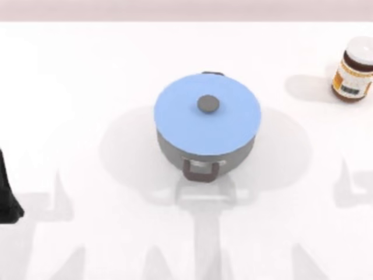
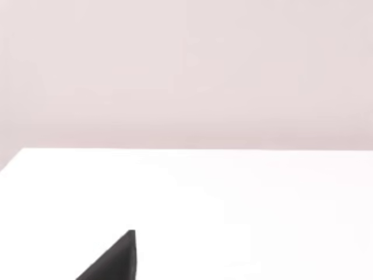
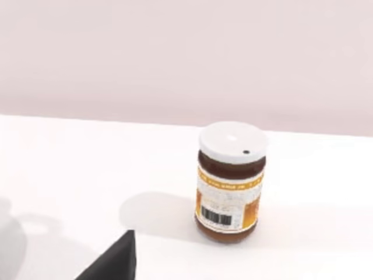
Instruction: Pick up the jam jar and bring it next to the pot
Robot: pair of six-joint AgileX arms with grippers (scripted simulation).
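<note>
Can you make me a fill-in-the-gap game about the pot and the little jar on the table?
1. The pot has a flat lid coloured light ____.
2. The jam jar stands upright near the table's far ____ corner in the top view.
3. The jam jar's own lid is ____.
4. The jam jar and the pot are ____, not touching.

Missing words: blue; right; white; apart

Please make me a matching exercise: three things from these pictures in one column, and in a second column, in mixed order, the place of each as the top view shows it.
Things:
1. jam jar
2. pot
3. left arm

Places:
A. centre of the table
B. left edge of the top view, parked
C. far right of the table, upright, apart from the pot

Pairs: 1-C, 2-A, 3-B
</note>
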